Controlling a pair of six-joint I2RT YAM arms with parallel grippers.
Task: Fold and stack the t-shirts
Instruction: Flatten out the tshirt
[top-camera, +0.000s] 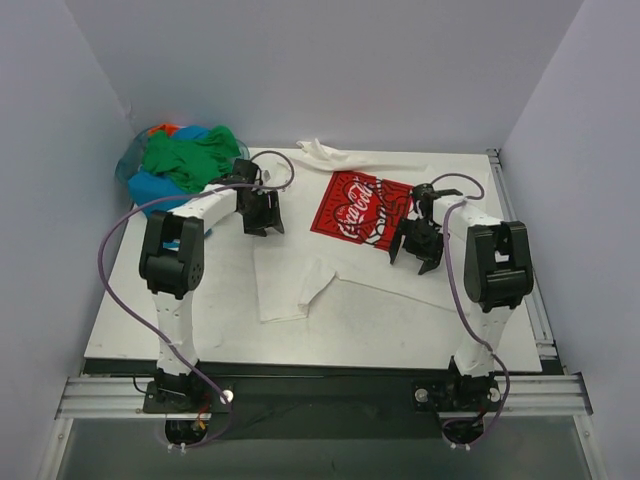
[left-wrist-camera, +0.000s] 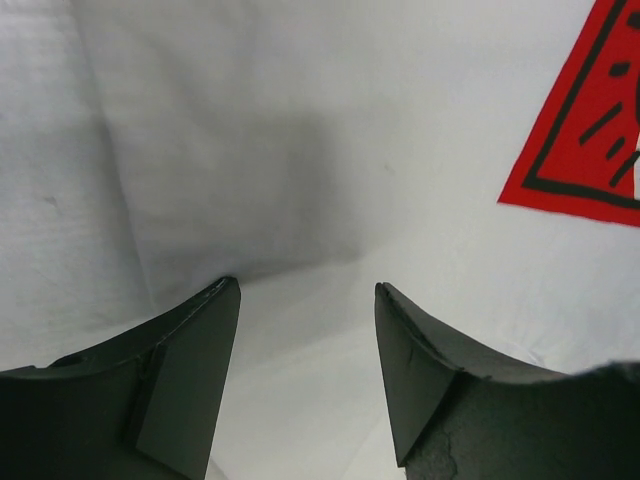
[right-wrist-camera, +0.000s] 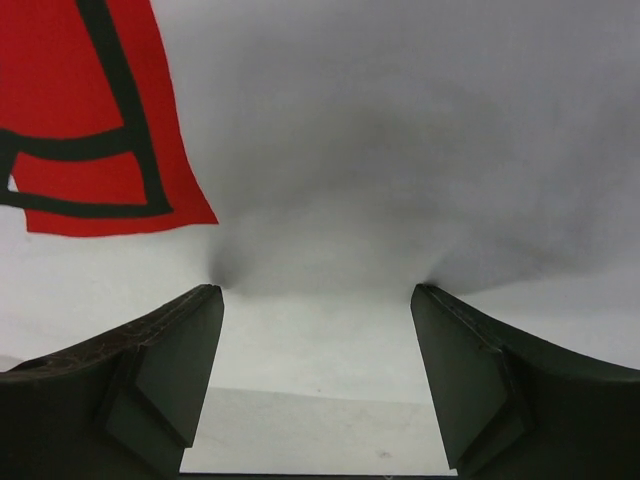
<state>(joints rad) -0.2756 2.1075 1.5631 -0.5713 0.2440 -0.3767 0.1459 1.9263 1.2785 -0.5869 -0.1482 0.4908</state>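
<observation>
Left end effector (top-camera: 262, 215) and right end effector (top-camera: 415, 248) above the white t-shirt (top-camera: 290, 280).
Both stand wide and empty, cloth just beneath on the table (top-camera: 420, 335). Soft, limp fabric: probably best pinched at an edge. Beyond the left one, coloured t-shirts (top-camera: 185, 160) lie heaped.

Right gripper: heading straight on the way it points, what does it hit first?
Probably the white t-shirt, plain cloth beside its red logo print; the right gripper is open and empty.

White t-shirt (top-camera: 352, 212), red square logo, creased mid-table; green, blue, orange pile (top-camera: 188, 160) in far-left corner
</observation>
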